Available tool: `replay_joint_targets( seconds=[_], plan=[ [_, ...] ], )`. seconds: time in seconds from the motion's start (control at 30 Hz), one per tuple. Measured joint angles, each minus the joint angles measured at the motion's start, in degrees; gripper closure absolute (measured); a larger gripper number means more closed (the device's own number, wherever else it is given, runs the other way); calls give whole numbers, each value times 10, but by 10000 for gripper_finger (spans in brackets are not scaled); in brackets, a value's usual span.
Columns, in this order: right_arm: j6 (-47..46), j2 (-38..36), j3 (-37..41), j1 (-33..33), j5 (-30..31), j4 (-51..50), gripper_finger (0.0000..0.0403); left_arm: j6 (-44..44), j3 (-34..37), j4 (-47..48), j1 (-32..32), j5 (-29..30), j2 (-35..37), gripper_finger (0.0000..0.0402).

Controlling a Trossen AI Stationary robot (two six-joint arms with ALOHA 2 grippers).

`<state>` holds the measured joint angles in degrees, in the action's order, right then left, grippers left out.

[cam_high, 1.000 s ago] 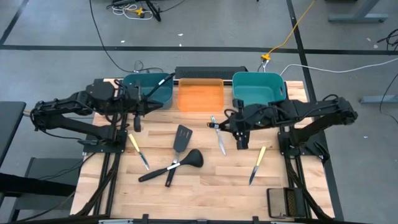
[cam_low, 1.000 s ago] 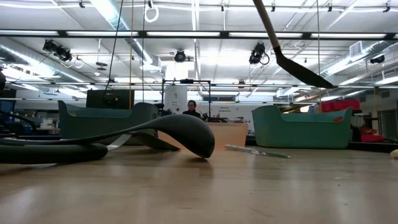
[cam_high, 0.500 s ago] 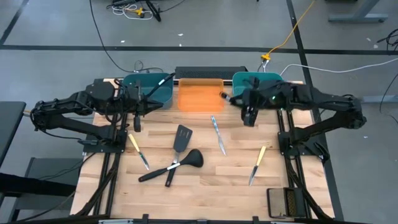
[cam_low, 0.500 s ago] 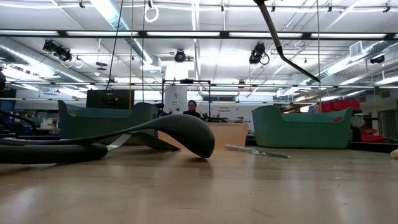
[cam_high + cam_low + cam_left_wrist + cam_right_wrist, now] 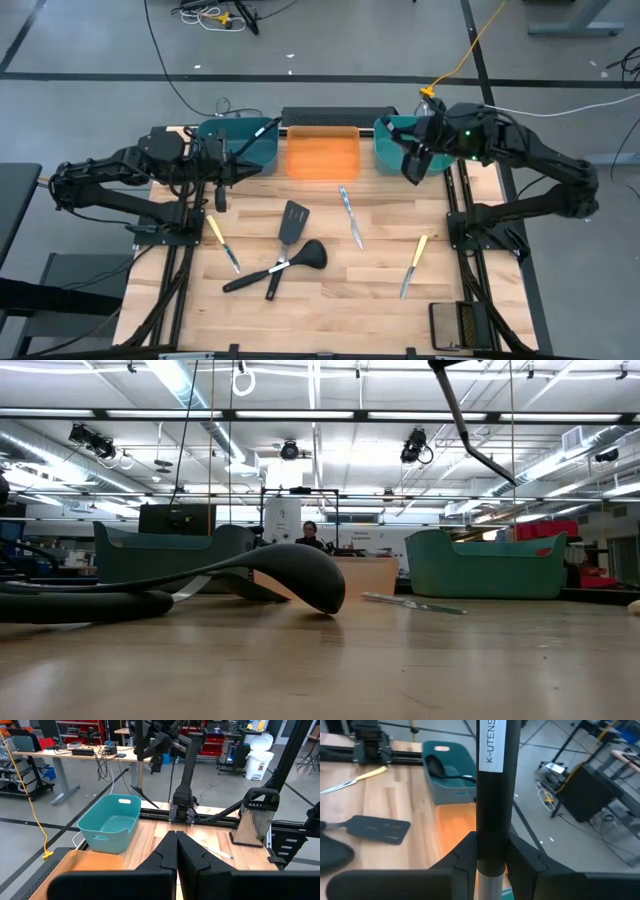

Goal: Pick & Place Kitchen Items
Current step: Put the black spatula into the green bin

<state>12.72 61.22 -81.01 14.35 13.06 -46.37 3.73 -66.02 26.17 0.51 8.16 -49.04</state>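
Right gripper [image 5: 413,163] clamped on a spatula [image 5: 470,435] handle over right teal bin [image 5: 392,128], table's far edge; spatula probably near-vertical. Left gripper [image 5: 220,190] closed, empty.

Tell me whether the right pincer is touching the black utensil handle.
Touching: the right wrist view shows the right pincer clamped on the black utensil handle, both fingers against it.
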Motion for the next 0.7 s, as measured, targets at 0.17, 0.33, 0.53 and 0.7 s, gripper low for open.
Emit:
replay_joint_targets(
  seconds=[0.17,0.33,0.53,0.7],
  plan=[
    [-2,-12,0,24,1,3,319,0,0,0,0,0,0,401],
    [-2,-29,0,33,33,31,319,0,0,0,0,0,0,401],
    [-21,-54,0,45,70,60,319,1,0,1,0,0,0,401],
    [-11,-65,-17,59,75,62,319,1,0,1,0,0,0,401]
  ],
)
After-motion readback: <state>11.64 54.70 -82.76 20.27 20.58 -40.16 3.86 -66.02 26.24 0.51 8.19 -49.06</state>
